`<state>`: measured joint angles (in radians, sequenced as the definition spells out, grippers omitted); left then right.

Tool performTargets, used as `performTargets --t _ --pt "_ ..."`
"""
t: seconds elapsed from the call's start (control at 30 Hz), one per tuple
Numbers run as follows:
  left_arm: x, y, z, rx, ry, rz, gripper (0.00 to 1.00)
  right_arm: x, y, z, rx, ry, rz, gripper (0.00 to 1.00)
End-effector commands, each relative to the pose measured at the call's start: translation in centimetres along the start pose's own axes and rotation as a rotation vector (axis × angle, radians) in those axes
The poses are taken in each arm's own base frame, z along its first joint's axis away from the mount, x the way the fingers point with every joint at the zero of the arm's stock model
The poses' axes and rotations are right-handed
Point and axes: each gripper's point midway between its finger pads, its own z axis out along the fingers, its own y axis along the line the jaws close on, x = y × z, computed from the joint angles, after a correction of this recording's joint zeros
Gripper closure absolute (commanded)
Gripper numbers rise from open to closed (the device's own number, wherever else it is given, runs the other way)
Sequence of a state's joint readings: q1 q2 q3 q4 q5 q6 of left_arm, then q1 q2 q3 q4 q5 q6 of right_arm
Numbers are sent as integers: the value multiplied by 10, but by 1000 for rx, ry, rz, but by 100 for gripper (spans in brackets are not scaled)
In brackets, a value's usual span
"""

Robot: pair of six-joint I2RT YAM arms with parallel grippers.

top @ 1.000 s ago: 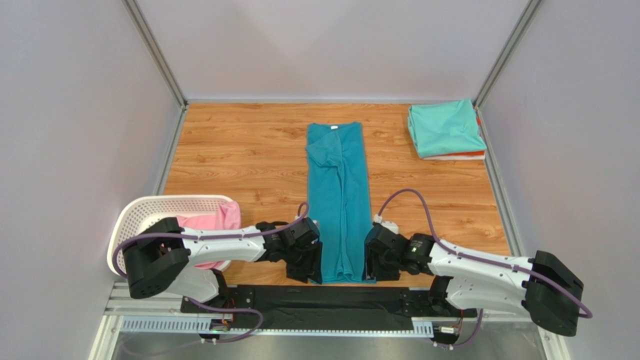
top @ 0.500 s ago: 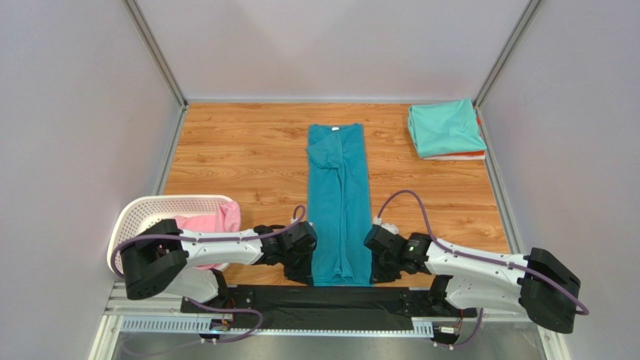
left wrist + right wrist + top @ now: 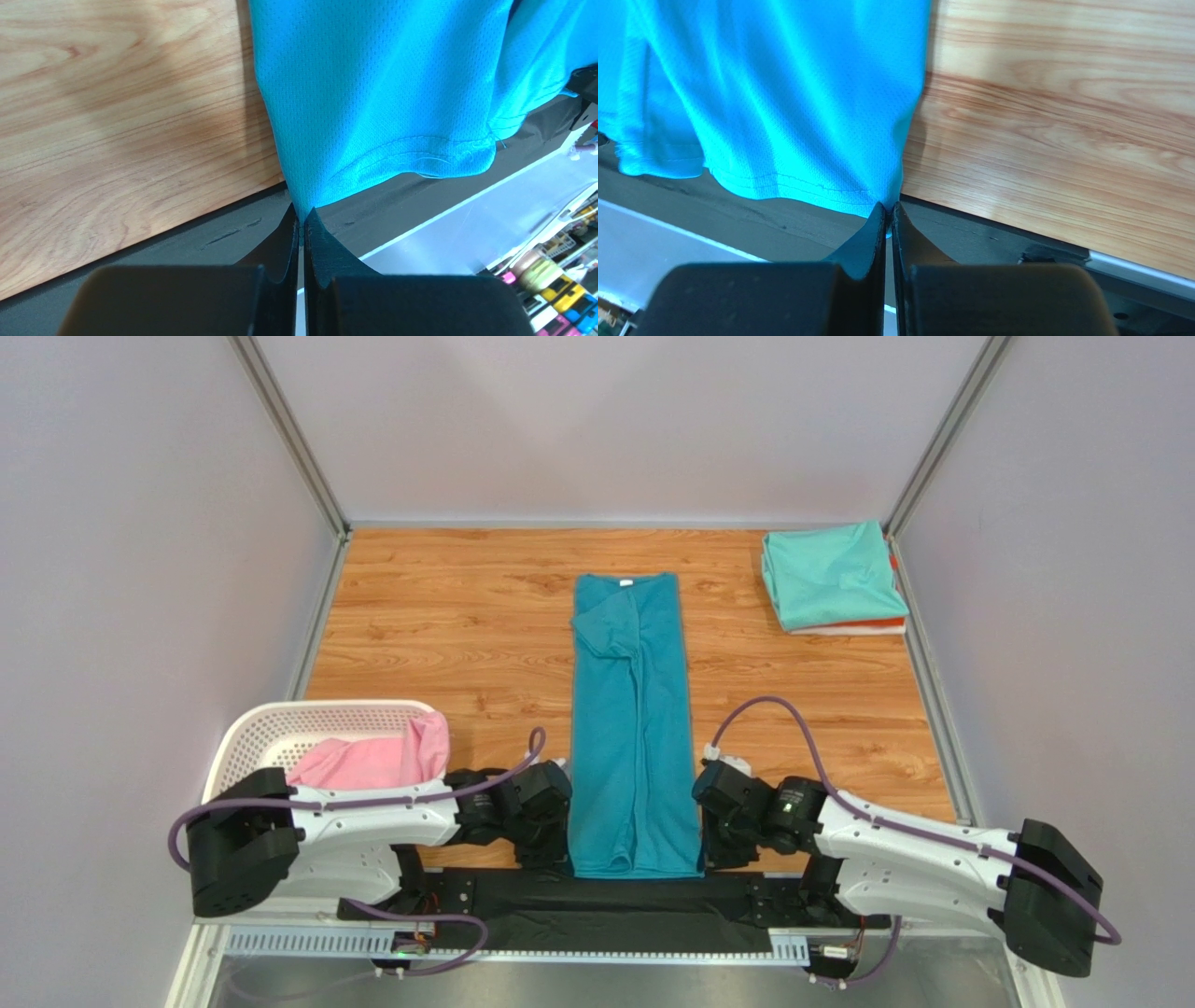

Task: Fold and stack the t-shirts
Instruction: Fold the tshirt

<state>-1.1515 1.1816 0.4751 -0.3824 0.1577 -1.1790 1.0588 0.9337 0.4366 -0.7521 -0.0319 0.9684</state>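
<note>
A deep teal t-shirt (image 3: 634,728) lies as a long narrow strip down the middle of the wooden table (image 3: 463,637), collar at the far end. My left gripper (image 3: 565,847) is shut on its near left hem corner (image 3: 303,203). At the near right hem corner (image 3: 885,199) my right gripper (image 3: 706,849) is shut on the cloth. The hem hangs over the black strip at the table's near edge. A folded mint green t-shirt (image 3: 831,576) rests on an orange one (image 3: 884,626) at the far right. The pink t-shirt (image 3: 368,760) sits in the basket.
A white lattice basket (image 3: 274,732) stands at the near left beside my left arm. Grey walls close in the table on three sides. A black strip (image 3: 631,892) and a metal rail run along the near edge.
Both grippers have shut on the teal shirt's near hem corners and drawn back toward the near edge. The hem has slid nearer, onto the black strip.
</note>
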Motion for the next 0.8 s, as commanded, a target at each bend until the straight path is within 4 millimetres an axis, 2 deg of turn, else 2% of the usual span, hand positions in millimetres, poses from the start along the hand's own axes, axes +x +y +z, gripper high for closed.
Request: performTargets --t 0.0,0.2,0.23,0.3,0.33,0.4,0.43,0.6,0.77 --pt "-4 -11 -7 16 -22 20 100 3 12 0 -62 20 -40 100" --pt "-17 -25 -21 42 -85 63 100 -21 31 -23 -89 -72 -79 100" --pt "-23 -31 -25 46 -110 73 100 -26 31 -25 -82 -90 -83 100" --pt "-29 -31 -31 20 -130 101 100 -39 35 -33 -70 -144 -89 100" --pt "-38 -40 -37 21 -166 111 100 -46 34 -35 -55 -169 -96 100" --pt "-42 -36 -43 -23 -165 134 100 -57 38 -42 -51 -204 -103 100" --pt "-58 -39 -48 -39 -217 123 100 -65 35 -42 -28 -226 -105 100" --pt "-90 -38 -58 -56 -261 136 100 -102 40 -53 0 -297 -127 100" --pt "-135 -42 -69 -66 -324 162 100 -148 45 -63 15 -373 -107 100"
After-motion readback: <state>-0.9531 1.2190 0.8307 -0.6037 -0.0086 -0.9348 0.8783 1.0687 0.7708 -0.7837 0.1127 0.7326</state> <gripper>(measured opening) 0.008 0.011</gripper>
